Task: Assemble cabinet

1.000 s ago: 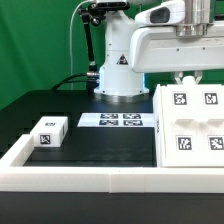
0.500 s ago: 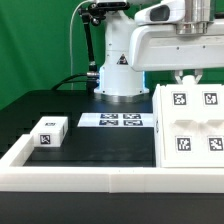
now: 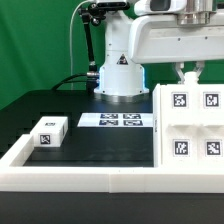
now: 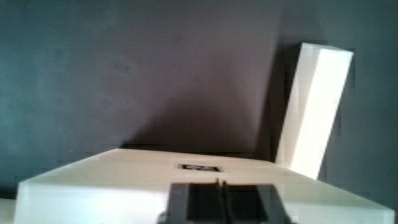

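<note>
Cabinet body [image 3: 192,125] beneath the hand [image 3: 190,78]
We see the cabinet body on the desk [image 3: 100,145] at right of frame, the hand pointing straight down just above it; it is clenched, holding nothing.

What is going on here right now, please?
A robot arm is partway through putting a white cabinet together. Its gripper hangs over the far edge of the big cabinet body on the exterior view's right; it is shut. One small block lies apart on the black table toward the exterior view's left, with the marker board between them.
</note>
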`<state>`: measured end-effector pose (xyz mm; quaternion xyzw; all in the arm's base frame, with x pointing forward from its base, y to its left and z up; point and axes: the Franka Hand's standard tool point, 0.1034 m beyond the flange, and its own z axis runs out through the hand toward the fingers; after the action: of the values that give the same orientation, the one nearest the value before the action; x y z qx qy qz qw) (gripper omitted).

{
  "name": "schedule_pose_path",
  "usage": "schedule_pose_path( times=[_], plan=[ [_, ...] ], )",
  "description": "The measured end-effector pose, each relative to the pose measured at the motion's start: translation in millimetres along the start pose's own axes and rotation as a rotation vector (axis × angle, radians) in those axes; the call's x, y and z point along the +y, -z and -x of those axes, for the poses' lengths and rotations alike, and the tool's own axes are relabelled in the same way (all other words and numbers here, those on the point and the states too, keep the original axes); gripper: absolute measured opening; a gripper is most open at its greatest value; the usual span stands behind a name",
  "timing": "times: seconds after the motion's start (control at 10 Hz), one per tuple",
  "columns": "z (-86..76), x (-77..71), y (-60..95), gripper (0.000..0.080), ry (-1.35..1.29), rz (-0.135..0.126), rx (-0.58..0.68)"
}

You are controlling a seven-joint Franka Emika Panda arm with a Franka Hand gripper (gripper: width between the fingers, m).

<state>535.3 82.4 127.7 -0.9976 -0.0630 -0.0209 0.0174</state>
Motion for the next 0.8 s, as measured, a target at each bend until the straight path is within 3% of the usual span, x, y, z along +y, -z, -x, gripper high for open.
schedule_pose_path(
  times=[0.2,0.6,0.8],
  plan=[
    [-0.7,0.0,0.7,0.0002,0.000,0.000,-0.003],
    [-26.2,-2.4,15.8,0.0002,0.001,-0.005,-0.008],
    [-21.5,-5.8,10.7,0.0002,0.006,-0.004,-0.010]
  ],
)
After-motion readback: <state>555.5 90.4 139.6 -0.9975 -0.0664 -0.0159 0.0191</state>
